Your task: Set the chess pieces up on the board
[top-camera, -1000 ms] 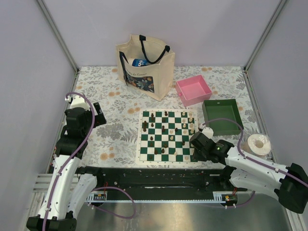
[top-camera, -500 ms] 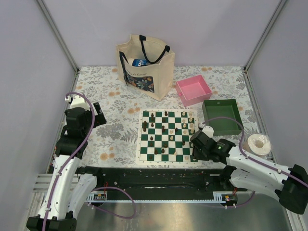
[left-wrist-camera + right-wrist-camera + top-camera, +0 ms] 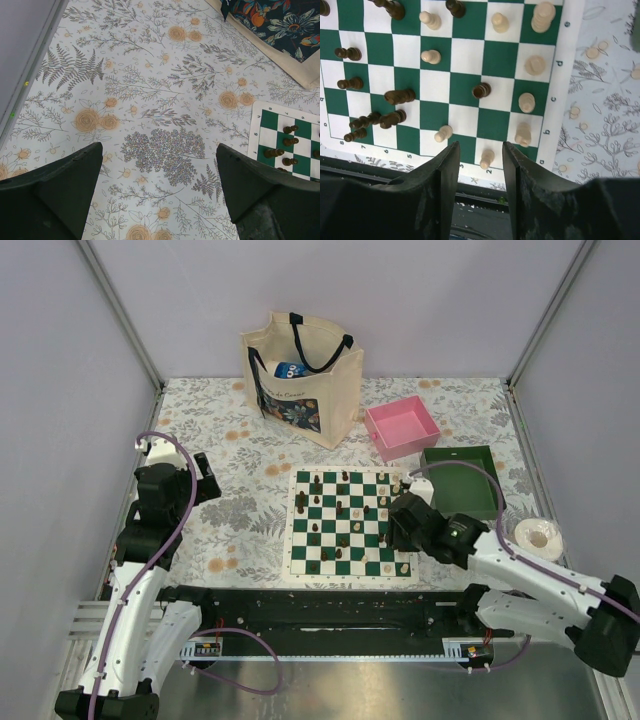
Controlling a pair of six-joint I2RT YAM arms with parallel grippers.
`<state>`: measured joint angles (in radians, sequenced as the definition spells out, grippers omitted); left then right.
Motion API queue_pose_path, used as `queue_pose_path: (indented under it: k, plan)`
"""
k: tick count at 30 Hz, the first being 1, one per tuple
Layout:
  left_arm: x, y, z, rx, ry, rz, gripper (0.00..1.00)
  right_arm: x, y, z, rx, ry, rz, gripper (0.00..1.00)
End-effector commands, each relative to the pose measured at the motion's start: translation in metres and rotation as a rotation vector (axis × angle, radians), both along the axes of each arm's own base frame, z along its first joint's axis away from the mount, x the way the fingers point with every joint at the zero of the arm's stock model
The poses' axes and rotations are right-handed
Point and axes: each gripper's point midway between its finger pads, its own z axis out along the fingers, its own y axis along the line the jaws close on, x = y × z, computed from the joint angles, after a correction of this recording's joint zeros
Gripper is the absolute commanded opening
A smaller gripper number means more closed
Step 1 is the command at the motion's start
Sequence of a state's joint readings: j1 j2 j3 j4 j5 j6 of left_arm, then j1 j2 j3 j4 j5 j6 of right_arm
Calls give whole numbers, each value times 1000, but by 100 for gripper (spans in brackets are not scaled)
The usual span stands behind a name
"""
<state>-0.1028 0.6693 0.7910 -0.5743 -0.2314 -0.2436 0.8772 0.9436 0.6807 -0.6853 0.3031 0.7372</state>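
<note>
Top external view shows us the board (image 3: pixel 350 523) lying on the flowered cloth (image 3: pixel 230 455), a little right of the table's middle. Chess pieces (image 3: pixel 340 508) are scattered over its squares, dark and cream mixed. Our right gripper (image 3: pixel 397 532) hangs over the board's near right part. Our left gripper (image 3: pixel 200 483) sits well apart from the board, out on the left. A tote bag (image 3: pixel 300 375) stands far and left of the board. A pink tray (image 3: pixel 402 427) sits beyond the board's far right corner. A green tray (image 3: pixel 470 490) sits just right of the board, and a tape roll (image 3: pixel 537 537) lies near the right edge.

From the right wrist we see that gripper's fingers (image 3: pixel 447 175) spread. A cream pawn (image 3: pixel 486 159) stands between them in the board's nearest row, and neither finger touches it. More cream pieces (image 3: pixel 526 102) line the board's right side, and dark pieces (image 3: pixel 399 96) gather toward the left. Those dark ones stand upright.

From the left wrist we see the left gripper spread wide over bare cloth, gripping nothing. One corner of the board shows at the right edge of that picture, carrying a few dark pieces.
</note>
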Motion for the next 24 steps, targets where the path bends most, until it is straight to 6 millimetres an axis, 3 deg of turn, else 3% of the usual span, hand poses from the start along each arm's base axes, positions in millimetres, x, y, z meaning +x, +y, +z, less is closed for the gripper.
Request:
queue_pose_path:
  k: [1,5,11,19,24]
  plan:
    - [4,-2,14,-17,-53,-9,99,24,29,15,1,-48,57,48]
    - [4,-2,13,-16,-54,-7,99,34,46,10,-4,-31,83,48]
    - [4,-2,14,-16,-54,-7,99,39,56,4,-26,-8,108,48]
    - [4,-2,13,-15,-52,-8,99,18,68,-8,54,81,165,48]
    - [4,-2,13,-15,-52,-9,99,3,64,-16,73,113,174,48]
